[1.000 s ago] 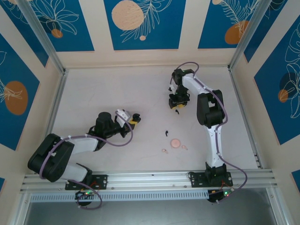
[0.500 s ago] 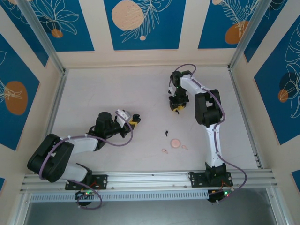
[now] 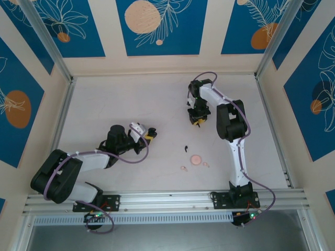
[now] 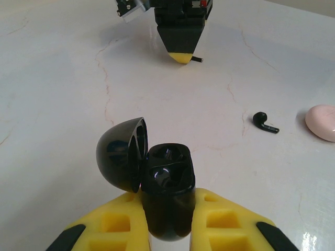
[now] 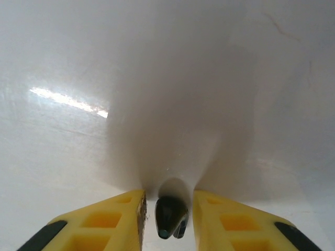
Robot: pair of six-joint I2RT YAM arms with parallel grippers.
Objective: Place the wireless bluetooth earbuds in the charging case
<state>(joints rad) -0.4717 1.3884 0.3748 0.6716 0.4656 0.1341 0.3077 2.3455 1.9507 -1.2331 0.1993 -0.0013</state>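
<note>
My left gripper (image 4: 167, 212) (image 3: 149, 134) is shut on the black charging case (image 4: 167, 180), which stands upright with its lid (image 4: 121, 154) swung open to the left. Both sockets look empty. Further back, my right gripper (image 5: 168, 196) (image 3: 198, 121) points down at the table. A black earbud (image 5: 170, 215) lies between its fingers (image 5: 123, 219), with a thin gap on each side. A second black earbud (image 3: 186, 148) (image 4: 265, 122) lies on the table. Two pale pink earbuds (image 3: 183, 168) (image 3: 205, 164) sit nearer the front.
A round pink case (image 3: 196, 159) (image 4: 322, 121) rests on the white table (image 3: 104, 104) between the pink earbuds. Metal rails (image 3: 167, 197) run along the front edge, and patterned walls (image 3: 162, 31) enclose the other sides.
The right gripper's fingers have drawn closer together around the black earbud, and that arm has shifted slightly left and down. The left arm and case have not moved.
</note>
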